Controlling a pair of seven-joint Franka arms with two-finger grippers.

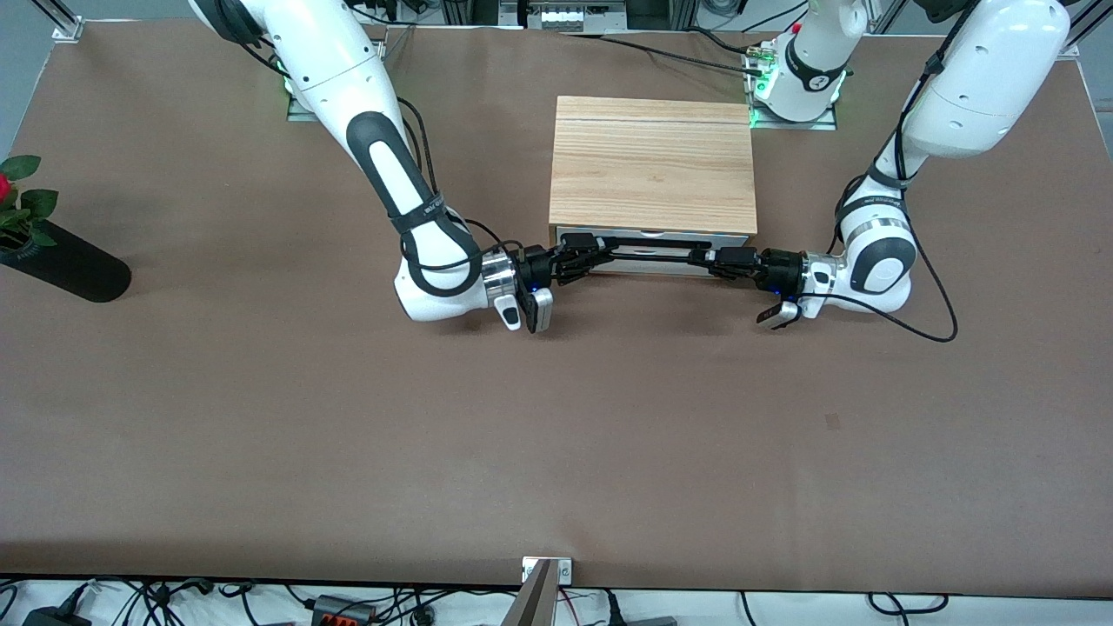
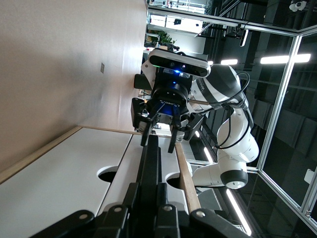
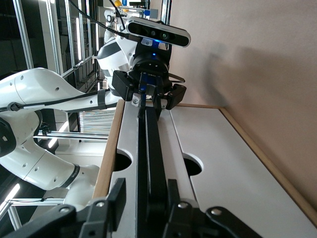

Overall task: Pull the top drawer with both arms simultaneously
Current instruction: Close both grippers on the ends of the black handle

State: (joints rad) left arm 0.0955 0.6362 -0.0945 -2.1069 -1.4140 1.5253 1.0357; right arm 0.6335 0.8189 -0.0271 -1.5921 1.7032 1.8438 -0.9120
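The top drawer's white front (image 1: 652, 266) sits flush in the wooden casing (image 1: 652, 161), and none of its inside shows. Its long black bar handle (image 1: 656, 253) runs across the front. My left gripper (image 1: 715, 257) is shut on the handle at the end toward the left arm; in the left wrist view (image 2: 147, 186) both fingers press the bar (image 2: 150, 158). My right gripper (image 1: 600, 252) straddles the handle's other end. In the right wrist view (image 3: 146, 190) one finger (image 3: 172, 191) touches the bar (image 3: 151, 148) and the other stands off with a gap.
A second white panel (image 2: 59, 173) with its own notch lies below the top drawer. A black vase with a red flower (image 1: 61, 265) lies at the right arm's end of the table. Cables trail from both wrists.
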